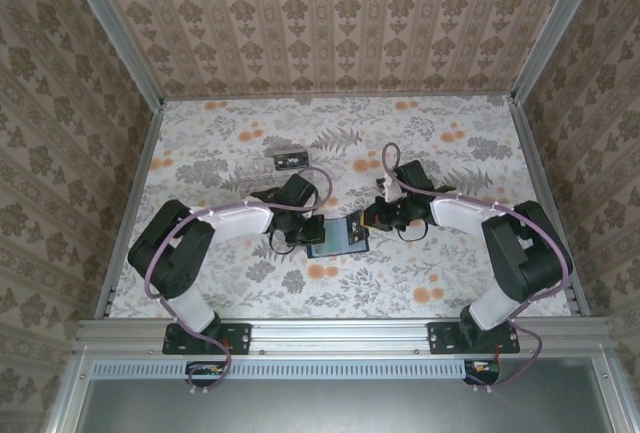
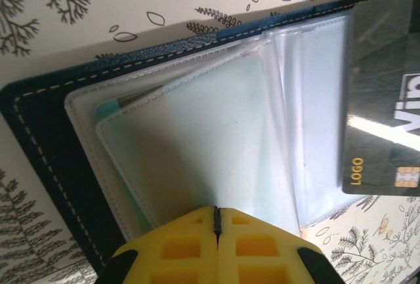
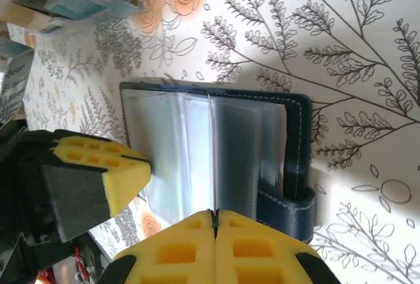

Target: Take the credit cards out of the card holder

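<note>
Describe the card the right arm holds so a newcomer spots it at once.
Centred on the table lies the open navy card holder. Over its clear sleeves, the right fingers pinch a dark grey card. Its gold LOGO lettering and chip set it apart.

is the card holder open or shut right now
open: the card holder lies on the table, its clear sleeves fanned out.

Soft, even light overhead; in the left wrist view glare streaks the dark card [image 2: 380,97] at three o'clock, and the six o'clock foreground blurs.
</note>
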Robot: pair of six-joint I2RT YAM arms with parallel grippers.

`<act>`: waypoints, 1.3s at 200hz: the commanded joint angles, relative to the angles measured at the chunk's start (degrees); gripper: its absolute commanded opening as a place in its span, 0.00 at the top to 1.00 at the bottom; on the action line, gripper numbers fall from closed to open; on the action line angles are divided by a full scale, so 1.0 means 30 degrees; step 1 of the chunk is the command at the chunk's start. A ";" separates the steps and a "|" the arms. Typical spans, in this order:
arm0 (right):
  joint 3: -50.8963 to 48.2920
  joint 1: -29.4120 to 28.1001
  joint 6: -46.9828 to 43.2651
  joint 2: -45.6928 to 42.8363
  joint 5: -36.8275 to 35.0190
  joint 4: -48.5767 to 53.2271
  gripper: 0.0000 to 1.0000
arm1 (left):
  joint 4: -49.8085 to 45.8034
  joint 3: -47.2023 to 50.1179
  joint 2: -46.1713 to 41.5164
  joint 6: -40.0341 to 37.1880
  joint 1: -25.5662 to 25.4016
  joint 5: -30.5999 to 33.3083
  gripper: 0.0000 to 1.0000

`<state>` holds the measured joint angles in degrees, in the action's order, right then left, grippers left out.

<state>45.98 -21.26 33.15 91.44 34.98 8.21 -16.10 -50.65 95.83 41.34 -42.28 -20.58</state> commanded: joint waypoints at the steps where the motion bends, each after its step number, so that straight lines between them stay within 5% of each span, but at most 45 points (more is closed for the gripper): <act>1: -0.0217 0.0010 -0.0312 -0.1109 0.0388 0.0851 1.00 | -0.0240 0.0186 -0.1387 0.0230 0.0228 0.0020 0.94; 33: 0.0097 0.0025 -0.0282 -0.2529 0.0256 0.1304 1.00 | 0.0689 0.0020 -0.3538 0.1093 0.0702 -0.0199 0.66; 107: 0.0517 0.0515 0.2157 -0.5361 0.1865 -0.2208 1.00 | 0.8591 0.2538 -0.7119 0.6055 0.2821 -0.3240 0.61; 185: 0.2480 0.0480 0.3466 -0.4255 0.3296 -0.4666 1.00 | 0.7418 0.2106 -0.9414 0.5806 0.4566 -0.4065 0.51; 260: 0.2608 0.0347 0.5433 -0.2911 0.4948 -0.8274 1.00 | 1.1839 0.2591 -0.8073 0.8103 0.4500 -0.6590 0.63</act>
<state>52.69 -19.97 46.76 81.71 46.19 -11.20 13.85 -43.51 70.43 63.29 -28.77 -36.38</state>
